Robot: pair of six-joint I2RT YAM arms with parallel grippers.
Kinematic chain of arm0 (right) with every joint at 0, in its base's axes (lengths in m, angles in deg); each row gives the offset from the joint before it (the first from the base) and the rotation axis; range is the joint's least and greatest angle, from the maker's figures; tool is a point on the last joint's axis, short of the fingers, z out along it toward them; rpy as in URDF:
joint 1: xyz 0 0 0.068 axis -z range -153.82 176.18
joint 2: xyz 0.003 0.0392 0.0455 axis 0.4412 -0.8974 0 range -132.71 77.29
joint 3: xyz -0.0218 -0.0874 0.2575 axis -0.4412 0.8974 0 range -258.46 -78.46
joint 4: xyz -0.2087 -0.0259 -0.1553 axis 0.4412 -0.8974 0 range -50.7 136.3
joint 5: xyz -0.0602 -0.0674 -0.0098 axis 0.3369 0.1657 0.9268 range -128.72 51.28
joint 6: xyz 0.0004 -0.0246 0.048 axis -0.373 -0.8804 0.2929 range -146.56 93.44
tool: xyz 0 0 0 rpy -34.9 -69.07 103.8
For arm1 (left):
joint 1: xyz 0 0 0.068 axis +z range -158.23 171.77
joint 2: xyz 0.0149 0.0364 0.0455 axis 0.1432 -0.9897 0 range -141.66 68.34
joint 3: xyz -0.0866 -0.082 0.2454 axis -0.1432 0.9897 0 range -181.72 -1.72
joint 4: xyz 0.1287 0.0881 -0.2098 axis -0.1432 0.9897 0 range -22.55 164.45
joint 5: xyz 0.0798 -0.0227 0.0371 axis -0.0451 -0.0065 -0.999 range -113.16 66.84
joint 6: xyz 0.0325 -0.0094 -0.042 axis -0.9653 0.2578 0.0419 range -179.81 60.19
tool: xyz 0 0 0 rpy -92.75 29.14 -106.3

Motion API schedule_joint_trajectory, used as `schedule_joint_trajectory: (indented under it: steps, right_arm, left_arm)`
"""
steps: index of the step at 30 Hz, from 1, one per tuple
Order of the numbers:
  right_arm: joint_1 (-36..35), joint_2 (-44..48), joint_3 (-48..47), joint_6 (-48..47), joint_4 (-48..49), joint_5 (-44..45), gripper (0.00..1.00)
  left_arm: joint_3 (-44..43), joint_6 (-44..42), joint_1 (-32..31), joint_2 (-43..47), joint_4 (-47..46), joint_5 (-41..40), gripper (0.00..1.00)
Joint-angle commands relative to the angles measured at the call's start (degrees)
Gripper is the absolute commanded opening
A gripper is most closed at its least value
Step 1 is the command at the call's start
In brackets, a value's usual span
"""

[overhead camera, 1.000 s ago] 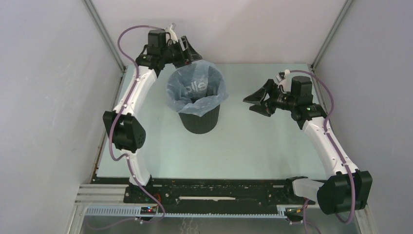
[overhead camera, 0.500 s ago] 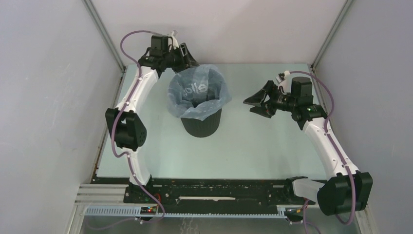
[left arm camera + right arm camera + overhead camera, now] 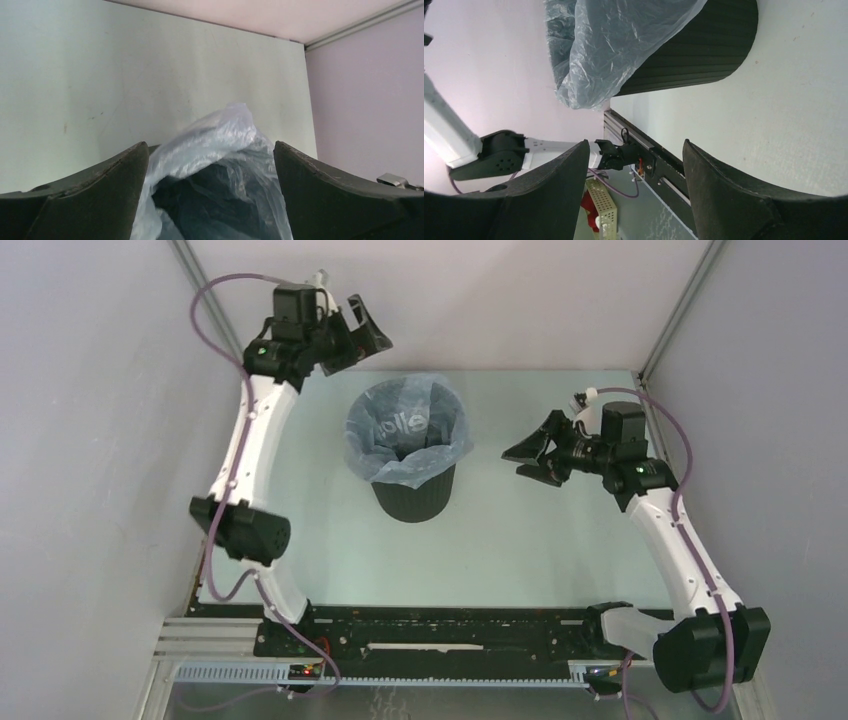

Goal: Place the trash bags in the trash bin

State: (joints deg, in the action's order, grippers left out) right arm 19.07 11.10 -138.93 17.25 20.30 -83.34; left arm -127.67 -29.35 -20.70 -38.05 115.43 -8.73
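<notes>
The black trash bin [image 3: 412, 496] stands upright at the middle of the table. The pale grey-blue trash bag [image 3: 405, 430] lines its mouth, its film folded out over the rim; the bag [image 3: 220, 165] shows below in the left wrist view, and the bag [image 3: 619, 45] and bin [image 3: 704, 50] show in the right wrist view. My left gripper [image 3: 362, 332] hangs open, raised behind and left of the bin, nothing between its fingers. My right gripper [image 3: 527, 460] is open to the right of the bin, apart from it and holding nothing.
Grey enclosure walls [image 3: 90, 440] close in the table on the left, back and right. A black rail [image 3: 440, 630] with the arm bases runs along the near edge.
My left gripper let go of the bag's back-left rim, opened wide and lifted away up and to the left. The right arm shifted only slightly.
</notes>
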Motion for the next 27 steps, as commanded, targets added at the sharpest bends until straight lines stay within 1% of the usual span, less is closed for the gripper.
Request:
schedule_joint_trajectory:
  steps: [1, 4, 5, 7, 10, 13, 15, 17, 19, 21, 22, 24, 26, 27]
  right_arm:
    - [-0.27, 4.76, -0.7, -5.69, -5.06, 1.15, 0.78]
    - [-0.33, 8.07, -2.88, -10.08, -11.79, 2.64, 0.79]
    - [-0.35, 9.49, -3.49, -11.07, -13.84, 3.4, 0.81]
    - [-0.36, 12.06, -4.14, -12.3, -16.36, 4.28, 0.83]
    - [-0.56, 14.99, -4.39, -12.01, -17.38, 4.09, 0.85]
    - [-1.0, 17.51, -4.51, -11.45, -16.38, 3.25, 0.87]
    - [-1.06, 18.93, -5.0, -11.11, -16.13, 3.08, 0.9]
    - [-1.04, 20.21, -5.93, -11.18, -16.5, 3.51, 0.91]
    - [-1.0, 21.76, -6.62, -11.51, -17.2, 4.77, 0.92]
    - [-0.85, 23.48, -6.62, -11.49, -17.75, 6.66, 0.93]
    - [-0.87, 24.05, -6.62, -11.6, -18.19, 7.7, 0.93]
    - [-0.69, 25.39, -6.64, -11.52, -19.12, 9.18, 0.93]
    - [-0.39, 26.52, -6.62, -10.96, -19.91, 10.53, 0.93]
    - [-0.17, 27.26, -6.61, -10.56, -20.41, 11.77, 0.93]
  left_arm:
    - [7.95, 1.94, 0.33, 14.43, 1.74, -7.7, 1.0]
    - [18.9, 4.36, 0.34, 25.1, -1.66, -8.45, 1.0]
    - [22.34, 5.39, 0.27, 28.55, -2.79, -8.48, 1.0]
    - [29.45, 7.59, 0.04, 35.0, -5.0, -8.61, 1.0]
    - [37.54, 9.48, -1.1, 43.4, -7.51, -8.39, 1.0]
    - [44.16, 8.54, -4.91, 49.13, -9.41, -8.03, 1.0]
    - [47.7, 8.39, -8.99, 52.18, -9.23, -8.99, 1.0]
    - [51.61, 8.77, -15.88, 55.41, -9.33, -12.26, 1.0]
    - [58.11, 9.07, -21.9, 59.03, -12.6, -14.22, 1.0]
    - [65.01, 5.53, -30.5, 61.4, -16.04, -20.54, 1.0]
    - [66.73, 3.45, -35.42, 61.07, -16.12, -24.81, 1.0]
    - [66.7, -0.4, -43.01, 57.01, -14.6, -31.07, 1.0]
    - [62.84, -3.72, -48.22, 50.39, -11.72, -36.35, 1.0]
    - [61.11, -5.94, -50.52, 47.03, -11.48, -37.74, 1.0]
